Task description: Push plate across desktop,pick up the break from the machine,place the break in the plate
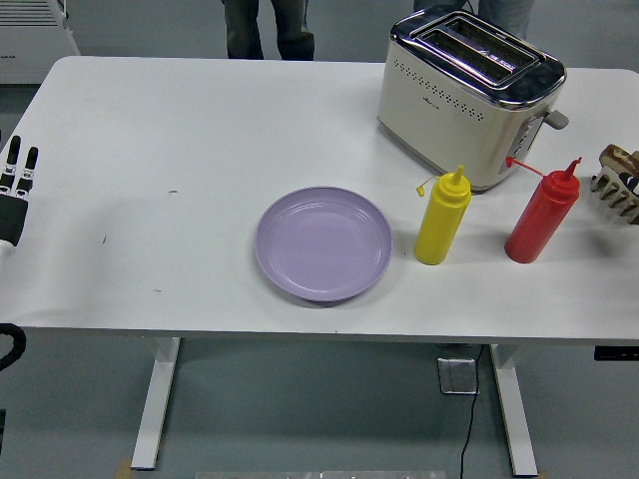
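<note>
table (180,120) | toaster (469,95) far right, bread in slots not discernible | plate (322,242) mid-front: likely stiff, light, slides easily, push at rim | left hand (14,190) at left edge, fingers straight | right hand (619,185) at right edge, pose unclear

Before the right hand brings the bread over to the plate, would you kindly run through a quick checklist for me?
1. Plate empty and flat on the table: ok.
2. Right hand gripping the bread: cannot tell, mostly cut off at the picture's edge.
3. Path clear: not ok, the red bottle and yellow bottle stand between hand and plate.
4. Left hand out of the way at the left edge: ok.
5. Toaster slots empty: cannot tell.
</note>
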